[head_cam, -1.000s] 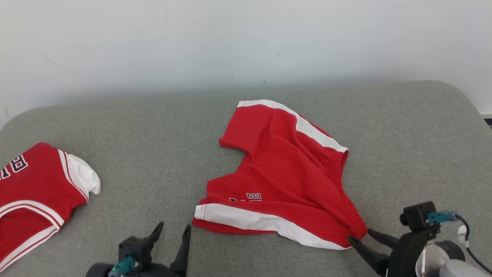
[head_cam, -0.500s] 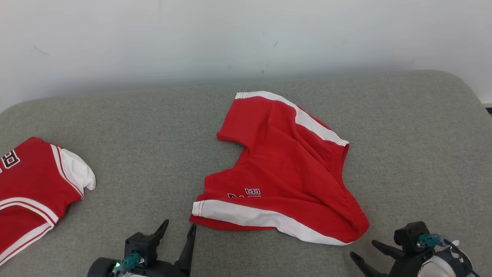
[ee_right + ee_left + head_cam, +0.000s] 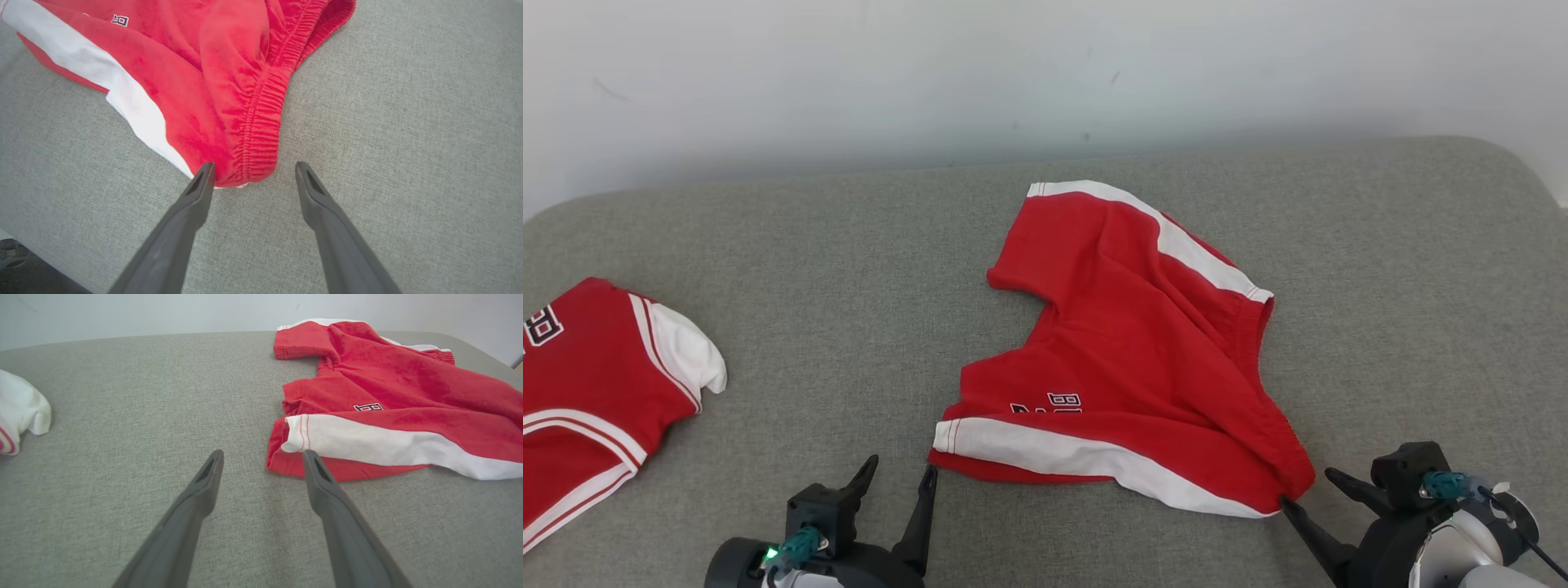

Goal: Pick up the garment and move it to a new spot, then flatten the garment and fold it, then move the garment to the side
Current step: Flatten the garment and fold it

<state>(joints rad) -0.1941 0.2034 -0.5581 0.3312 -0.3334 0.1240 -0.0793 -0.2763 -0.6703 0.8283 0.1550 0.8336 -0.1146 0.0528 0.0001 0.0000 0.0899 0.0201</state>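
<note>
Jaws on both arms stand wide and hold nothing. Your right gripper (image 3: 254, 167) has the gathered waistband corner of the crumpled red fabric shorts with white side stripes (image 3: 1143, 359), lying in the middle of the grey woven cushion (image 3: 809, 269), about between its tips, but your left gripper (image 3: 263, 457) points at bare cushion just beside the hem. If you close now, the left one may pinch nothing, and then the shorts would lift on one side only and bunch.
</note>
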